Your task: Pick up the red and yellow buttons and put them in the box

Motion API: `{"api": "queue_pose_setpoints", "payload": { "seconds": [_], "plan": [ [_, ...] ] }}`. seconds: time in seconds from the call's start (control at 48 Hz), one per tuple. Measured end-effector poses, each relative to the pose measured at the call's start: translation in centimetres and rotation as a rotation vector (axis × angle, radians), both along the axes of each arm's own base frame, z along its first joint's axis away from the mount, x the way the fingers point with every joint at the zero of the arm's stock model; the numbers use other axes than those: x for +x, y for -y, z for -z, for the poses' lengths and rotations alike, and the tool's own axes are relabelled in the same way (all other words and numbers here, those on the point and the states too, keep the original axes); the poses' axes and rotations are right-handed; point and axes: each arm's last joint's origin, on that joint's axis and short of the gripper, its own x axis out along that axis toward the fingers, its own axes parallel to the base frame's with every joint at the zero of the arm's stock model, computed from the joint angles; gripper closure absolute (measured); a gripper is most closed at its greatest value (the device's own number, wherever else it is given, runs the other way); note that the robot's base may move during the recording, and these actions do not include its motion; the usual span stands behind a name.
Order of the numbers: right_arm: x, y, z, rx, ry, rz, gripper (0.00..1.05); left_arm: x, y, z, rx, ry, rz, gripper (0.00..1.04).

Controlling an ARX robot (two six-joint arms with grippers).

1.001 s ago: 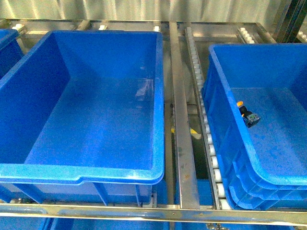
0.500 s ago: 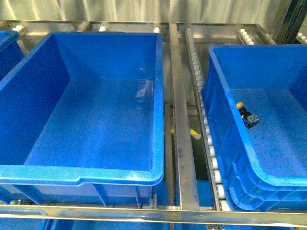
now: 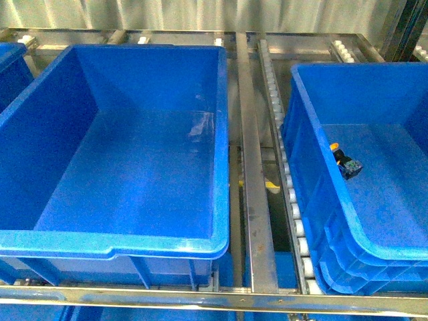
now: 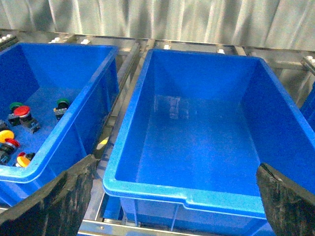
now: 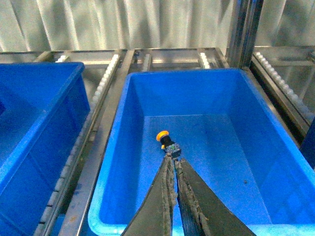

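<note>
No change noted over last second: yellow button [image 3: 342, 157] unmoved on floor of box [image 3: 354, 67], right side of front view. Right pincer [image 5: 172, 157] clenched, empty, pointed toward it. Left pincer [image 4: 175, 164] spread, empty. Red button [image 4: 21, 110] left in source crate [image 4: 106, 69]; task judged unfinished.

Blue plastic all over: the box [image 3: 394, 200] is smooth moulded plastic with a soft sheen. The middle crate [image 3: 134, 174] looks glossier, with a pale reflection smeared on its floor near the back. Between the 2 runs a bare steel rail [image 3: 253, 200], dull grey and spotted, and beside it a track of small white plastic rollers [image 3: 294, 200]. The yellow button [image 5: 163, 135] shows a smooth plastic cap on a black body. On the right gripper [image 5: 173, 158], black fingers [image 5: 197, 206], matt, rough and grainy. Behind, a silvery rippled sheet [image 5: 98, 24], foil or cloth I cannot tell
</note>
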Motion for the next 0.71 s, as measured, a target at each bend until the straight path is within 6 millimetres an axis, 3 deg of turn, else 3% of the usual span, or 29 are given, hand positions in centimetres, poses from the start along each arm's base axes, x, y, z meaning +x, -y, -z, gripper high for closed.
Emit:
{"api": "queue_pose_setpoints", "payload": {
  "seconds": [0.229,0.604,0.709],
  "plan": [
    [-1.3,0.0,0.4,0.0,-0.015,0.001,1.02,0.0,0.0,0.0,0.0,0.0,0.0,0.08],
    [-1.4,0.0,0.3,0.0,-0.004,0.001,1.02,0.0,0.0,0.0,0.0,0.0,0.0,0.08],
    [-1.4,0.0,0.3,0.0,-0.004,0.001,0.86,0.0,0.0,0.0,0.0,0.0,0.0,0.08]
  ]
}}
